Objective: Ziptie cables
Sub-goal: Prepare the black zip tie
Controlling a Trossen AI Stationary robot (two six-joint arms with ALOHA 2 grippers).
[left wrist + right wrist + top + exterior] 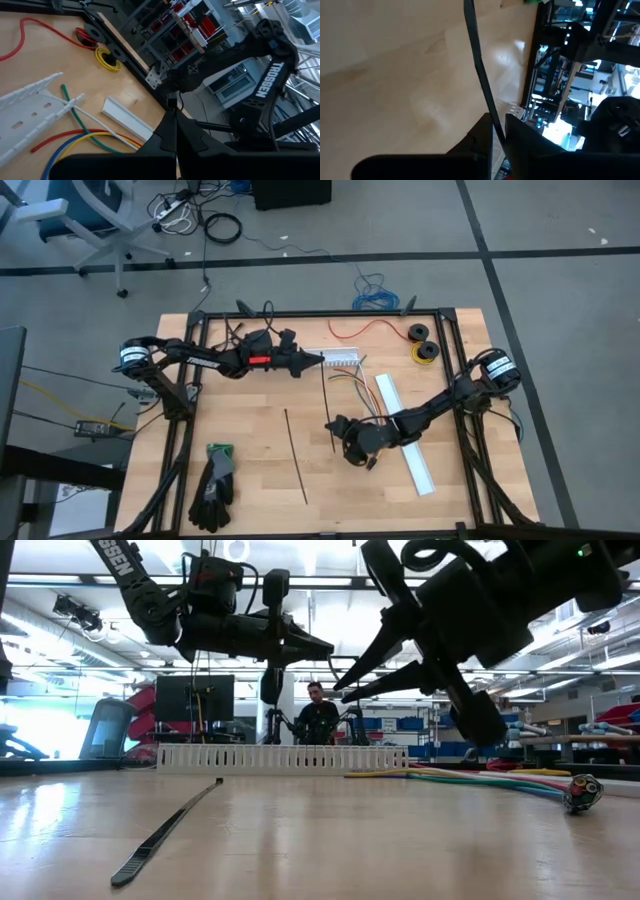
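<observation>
Our right gripper (334,425) sits low near the table's middle, its two dark fingers (512,131) pinched on a thin black plastic zip tie (479,65) whose strip runs out across the light wooden tabletop (250,440). Just beside it lie the cables (360,388), a bundle of thin yellow, green, blue, orange and red wires fanning out from a white slotted plastic channel piece (335,359). Our left gripper (318,360) hangs clenched on the same zip tie at that channel's end. A second black zip tie (295,455) lies apart, toward a pair of black gloves (213,486).
</observation>
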